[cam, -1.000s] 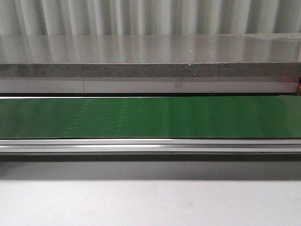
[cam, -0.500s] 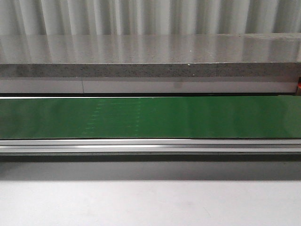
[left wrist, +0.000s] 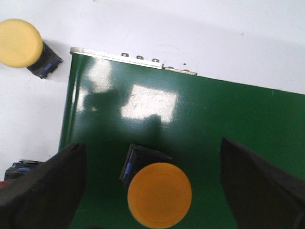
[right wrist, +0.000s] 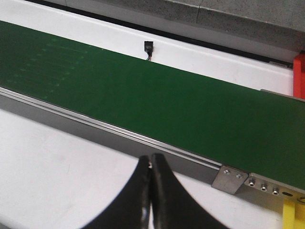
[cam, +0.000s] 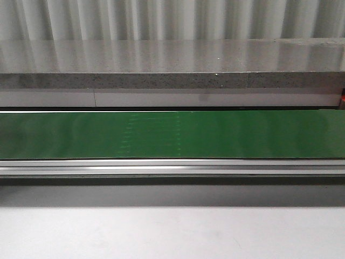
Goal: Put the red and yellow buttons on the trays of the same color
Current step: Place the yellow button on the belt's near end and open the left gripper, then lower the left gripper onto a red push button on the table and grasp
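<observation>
While the green conveyor belt (cam: 172, 135) ran from left to right across the front view with nothing on the stretch seen there, the left gripper (left wrist: 152, 191) hung over one end of that belt with its jaws spread wide. Between its two dark fingers (left wrist: 45, 183) sat a yellow button (left wrist: 159, 194) on its dark blue-edged base, resting on the belt and touching neither finger (clear green showed on both sides of it). A second yellow button (left wrist: 19, 43) lay on the white table (left wrist: 190, 33) just off the belt's end, and the corner of another dark base (left wrist: 19, 168) peeked out beside one finger, its colour not readable. The right gripper (right wrist: 151, 191) was fully closed, its black fingers pressed together on nothing, above the white table on the near side of the belt's metal rail (right wrist: 119, 133). A red piece (right wrist: 299, 76) and a yellow piece (right wrist: 294, 214) showed at that view's edge, too cropped to identify.
</observation>
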